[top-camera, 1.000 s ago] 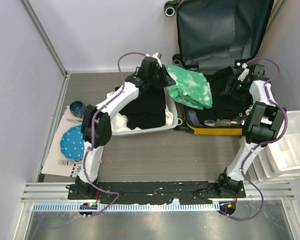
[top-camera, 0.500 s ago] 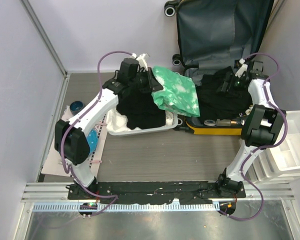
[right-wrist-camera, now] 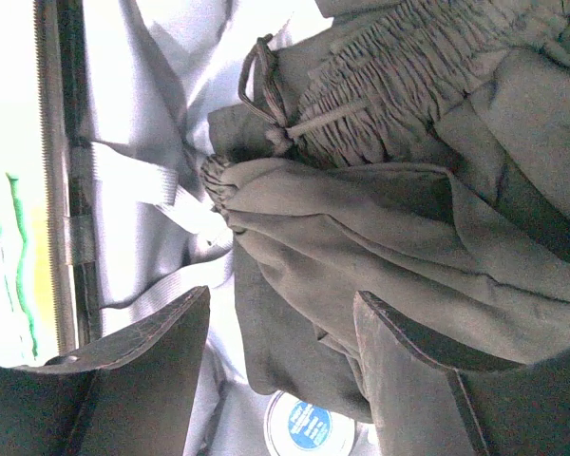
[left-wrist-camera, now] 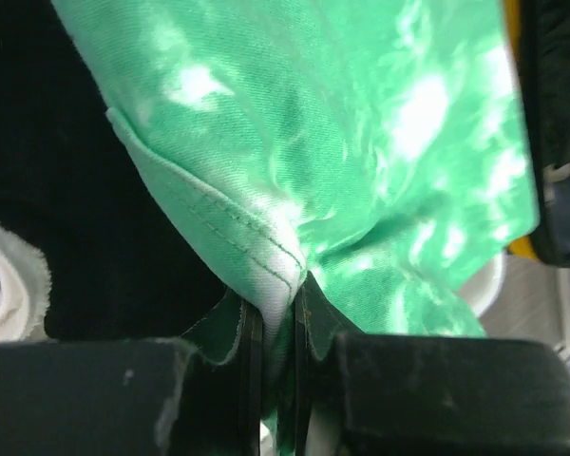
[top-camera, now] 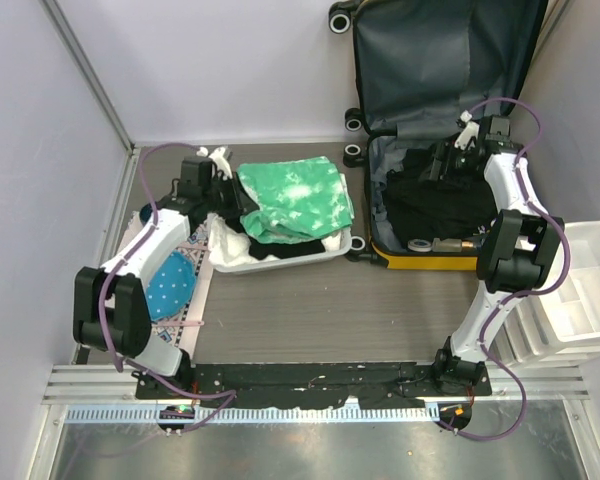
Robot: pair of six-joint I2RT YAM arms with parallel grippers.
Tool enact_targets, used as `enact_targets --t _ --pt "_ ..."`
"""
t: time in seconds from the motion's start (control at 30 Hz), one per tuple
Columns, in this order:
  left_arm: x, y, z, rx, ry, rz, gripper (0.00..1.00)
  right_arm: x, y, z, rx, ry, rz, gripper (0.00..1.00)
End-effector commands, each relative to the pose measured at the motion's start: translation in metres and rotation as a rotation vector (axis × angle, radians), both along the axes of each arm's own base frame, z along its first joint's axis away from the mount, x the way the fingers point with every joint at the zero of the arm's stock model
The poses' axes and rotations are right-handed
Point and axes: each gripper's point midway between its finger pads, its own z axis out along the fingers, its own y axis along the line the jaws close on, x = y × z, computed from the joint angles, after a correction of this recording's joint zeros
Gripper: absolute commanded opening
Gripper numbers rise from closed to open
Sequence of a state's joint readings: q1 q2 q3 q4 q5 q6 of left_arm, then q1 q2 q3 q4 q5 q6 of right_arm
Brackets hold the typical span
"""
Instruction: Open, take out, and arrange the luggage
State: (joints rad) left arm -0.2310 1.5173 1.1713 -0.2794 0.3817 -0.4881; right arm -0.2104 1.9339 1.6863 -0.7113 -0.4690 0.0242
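From above, the luggage [top-camera: 426, 263] lay open at the far right of the table, its lid propped upright against the back wall and its yellow base flat. Dark clothes [top-camera: 430, 205] filled the base. The right gripper [top-camera: 442, 166] hung over them near the hinge. The left gripper [top-camera: 242, 196] held a green cloth [top-camera: 298, 198] above the white basket [top-camera: 280, 264], left of the luggage. A blue plate [top-camera: 170, 288] lay near the left arm, and white bins [top-camera: 580, 290] stood at the right edge.

At the left wrist, the fingers [left-wrist-camera: 252, 328] were nearly shut, pinching the green cloth's hem, with black cloth [left-wrist-camera: 57, 190] beneath.

At the right wrist, the fingers [right-wrist-camera: 142, 351] stood wide apart and held nothing, over a dark drawstring garment [right-wrist-camera: 380, 256] and the grey lining [right-wrist-camera: 142, 142]. A round tin [right-wrist-camera: 304, 424] showed between them.
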Motion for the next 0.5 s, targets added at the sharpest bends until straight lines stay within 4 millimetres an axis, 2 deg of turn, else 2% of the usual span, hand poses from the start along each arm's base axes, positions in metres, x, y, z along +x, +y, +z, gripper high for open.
enact_targets --t 0.0,0.2,0.3,0.33,0.37,0.4,0.43,0.47 --pt "-0.001 0.005 -0.029 0.112 -0.041 -0.065 0.0 0.01 0.003 0.043 -0.013 -0.109 0.033 0.68" --pt "0.007 0.03 -0.051 0.19 0.022 -0.022 0.0 0.008 0.003 0.048 -0.033 -0.119 0.058 0.68" --pt "0.006 0.036 -0.05 0.236 0.016 -0.055 0.0 0.006 0.0 0.05 -0.065 -0.128 0.072 0.68" --pt "0.006 0.035 -0.042 0.24 -0.005 -0.077 0.02 0.006 -0.001 0.05 -0.076 -0.128 0.074 0.68" --pt "0.002 0.032 -0.039 0.239 -0.014 -0.11 0.09 0.007 -0.004 0.052 -0.099 -0.137 0.083 0.67" --pt "-0.002 0.032 -0.036 0.248 -0.02 -0.14 0.43 0.007 -0.006 0.052 -0.116 -0.139 0.093 0.68" --pt "0.001 0.032 -0.025 0.286 -0.077 -0.194 0.56 0.005 -0.008 0.052 -0.135 -0.131 0.101 0.68" --pt "0.0 0.032 -0.015 0.304 -0.108 -0.228 0.64 0.007 -0.012 0.057 -0.166 -0.147 0.11 0.68"
